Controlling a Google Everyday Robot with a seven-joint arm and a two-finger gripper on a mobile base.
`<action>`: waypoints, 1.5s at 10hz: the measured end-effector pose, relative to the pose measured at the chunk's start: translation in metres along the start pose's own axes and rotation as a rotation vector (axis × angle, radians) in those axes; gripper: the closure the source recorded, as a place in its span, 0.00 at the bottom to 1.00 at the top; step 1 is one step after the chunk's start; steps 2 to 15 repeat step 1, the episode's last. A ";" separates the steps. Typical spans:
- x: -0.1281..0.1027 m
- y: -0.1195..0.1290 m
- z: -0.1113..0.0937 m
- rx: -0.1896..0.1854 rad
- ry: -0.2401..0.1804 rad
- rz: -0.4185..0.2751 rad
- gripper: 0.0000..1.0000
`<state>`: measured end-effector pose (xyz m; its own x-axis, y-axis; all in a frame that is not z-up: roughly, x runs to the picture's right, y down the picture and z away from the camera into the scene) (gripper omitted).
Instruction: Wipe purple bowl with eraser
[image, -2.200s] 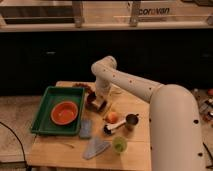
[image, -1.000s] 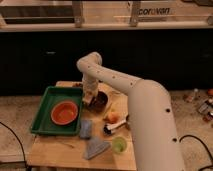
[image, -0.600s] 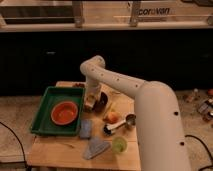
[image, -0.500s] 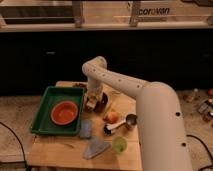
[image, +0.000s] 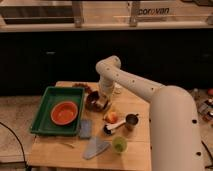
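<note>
The purple bowl (image: 96, 101) stands on the wooden table (image: 55, 152), just right of the green tray. It is dark and glossy inside. My white arm comes in from the right, bends at an elbow above the table and reaches down into the bowl. My gripper (image: 101, 99) is at the bowl's right inner side, over its rim. The eraser is hidden; I cannot make it out at the gripper.
A green tray (image: 41, 112) holds an orange-red bowl (image: 65, 112). A blue-grey pad (image: 85, 128), a grey wedge (image: 95, 147), a green cup (image: 119, 144), a steel cup (image: 131, 120), a spoon (image: 113, 128) and an orange fruit (image: 112, 117) lie in front. A dark counter stands behind.
The arm's elbow swung left and back to the right over the bowl; the gripper stayed in the bowl, shifting across it. Other objects have not moved.
</note>
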<state>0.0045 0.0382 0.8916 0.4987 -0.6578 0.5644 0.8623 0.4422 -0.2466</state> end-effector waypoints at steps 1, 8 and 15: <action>0.005 -0.004 -0.003 0.009 0.009 0.011 0.98; 0.005 -0.004 -0.003 0.009 0.009 0.011 0.98; 0.005 -0.004 -0.003 0.009 0.009 0.011 0.98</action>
